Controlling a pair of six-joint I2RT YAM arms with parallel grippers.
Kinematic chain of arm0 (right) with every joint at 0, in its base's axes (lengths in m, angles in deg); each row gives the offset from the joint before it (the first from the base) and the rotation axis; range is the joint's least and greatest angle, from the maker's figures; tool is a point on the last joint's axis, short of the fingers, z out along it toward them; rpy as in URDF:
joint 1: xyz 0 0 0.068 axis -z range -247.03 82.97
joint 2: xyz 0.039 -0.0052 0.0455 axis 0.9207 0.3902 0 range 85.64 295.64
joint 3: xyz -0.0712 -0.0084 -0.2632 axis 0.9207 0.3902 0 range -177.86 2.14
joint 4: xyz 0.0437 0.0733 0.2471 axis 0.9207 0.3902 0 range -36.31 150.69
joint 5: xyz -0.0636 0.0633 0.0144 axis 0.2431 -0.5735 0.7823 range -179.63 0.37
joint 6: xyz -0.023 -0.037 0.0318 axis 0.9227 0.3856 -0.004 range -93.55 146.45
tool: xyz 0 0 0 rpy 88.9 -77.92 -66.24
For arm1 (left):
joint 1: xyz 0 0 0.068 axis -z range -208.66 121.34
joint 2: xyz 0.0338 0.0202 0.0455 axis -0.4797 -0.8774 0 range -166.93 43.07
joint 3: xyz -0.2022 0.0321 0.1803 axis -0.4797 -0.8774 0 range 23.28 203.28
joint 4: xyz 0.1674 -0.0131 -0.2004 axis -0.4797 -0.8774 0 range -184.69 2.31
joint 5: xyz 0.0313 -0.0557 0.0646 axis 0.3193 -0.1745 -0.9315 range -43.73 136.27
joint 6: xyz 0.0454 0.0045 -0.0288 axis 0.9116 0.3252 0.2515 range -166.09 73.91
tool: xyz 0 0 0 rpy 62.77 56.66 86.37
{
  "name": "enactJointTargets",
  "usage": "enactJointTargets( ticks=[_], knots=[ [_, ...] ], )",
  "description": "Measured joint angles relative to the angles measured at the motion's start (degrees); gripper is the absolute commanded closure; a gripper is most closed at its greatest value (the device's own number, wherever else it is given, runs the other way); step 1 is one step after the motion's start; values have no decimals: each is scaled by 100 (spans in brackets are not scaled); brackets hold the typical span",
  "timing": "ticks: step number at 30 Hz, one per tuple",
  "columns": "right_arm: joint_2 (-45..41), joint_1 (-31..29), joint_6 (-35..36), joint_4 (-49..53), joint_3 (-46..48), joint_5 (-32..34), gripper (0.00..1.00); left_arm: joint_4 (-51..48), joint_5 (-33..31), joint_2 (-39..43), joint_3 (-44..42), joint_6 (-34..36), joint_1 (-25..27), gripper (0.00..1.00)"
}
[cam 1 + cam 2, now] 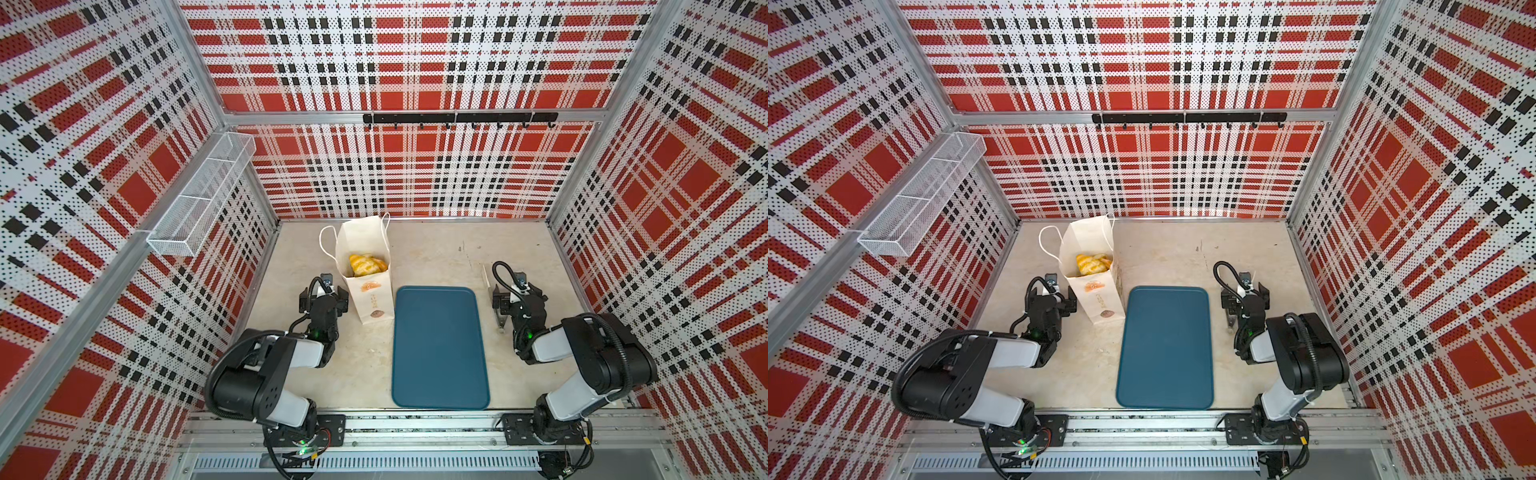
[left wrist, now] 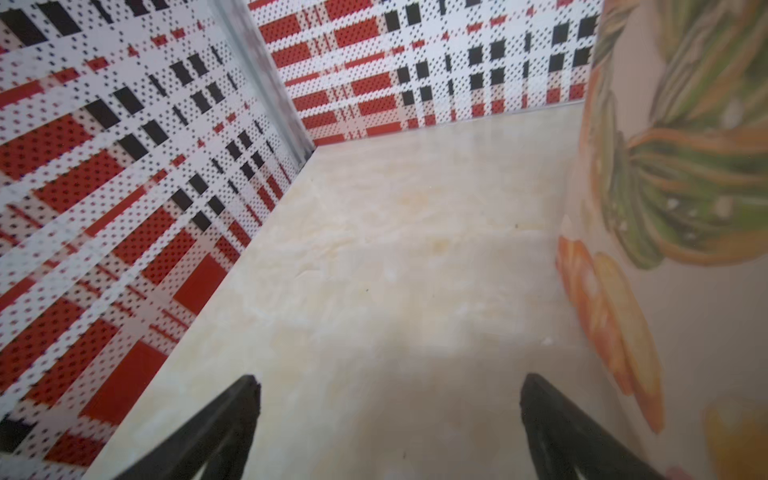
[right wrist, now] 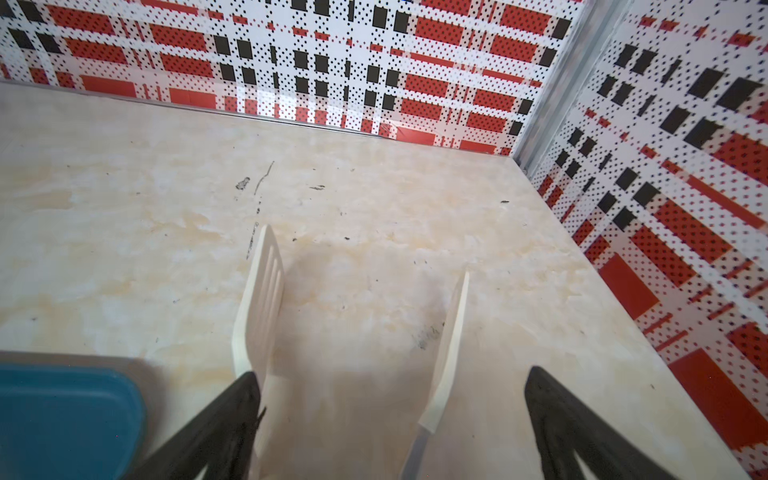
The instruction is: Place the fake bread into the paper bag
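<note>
The paper bag (image 1: 372,301) stands upright and open at the back left of the table, seen in both top views (image 1: 1098,297). Golden fake bread (image 1: 365,264) lies inside it (image 1: 1093,264). My left gripper (image 1: 324,296) sits just left of the bag, low over the table, open and empty. In the left wrist view the left gripper (image 2: 390,382) has only bare table between its fingers, with the bag's printed side (image 2: 685,311) close beside it. My right gripper (image 1: 517,297) is open to the right of the tray, with white tongs (image 3: 259,299) lying on the table between its jaws (image 3: 391,376).
A flat dark teal tray (image 1: 440,345) lies bare in the middle of the table (image 1: 1165,345). A white wire mesh basket (image 1: 199,195) hangs on the left wall. A black hook rail (image 1: 459,118) runs along the back wall. Plaid walls close in three sides.
</note>
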Motion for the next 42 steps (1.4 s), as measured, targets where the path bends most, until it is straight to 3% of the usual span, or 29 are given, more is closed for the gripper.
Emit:
enactJointTargets(
  ticks=[6, 11, 19, 42],
  knots=[
    [-52, 293, -177, 487, -363, -352, 0, -22, 1084, -162, 332, -313, -820, 1],
    [-52, 369, -278, 787, -374, -562, 0, -28, 1408, -162, 511, -391, -833, 1],
    [-52, 369, -319, 835, -374, -671, 0, -39, 1318, -162, 511, -361, -608, 1],
    [-52, 369, -319, 844, -374, -691, 0, -39, 1257, -162, 511, -343, -599, 1]
  ],
)
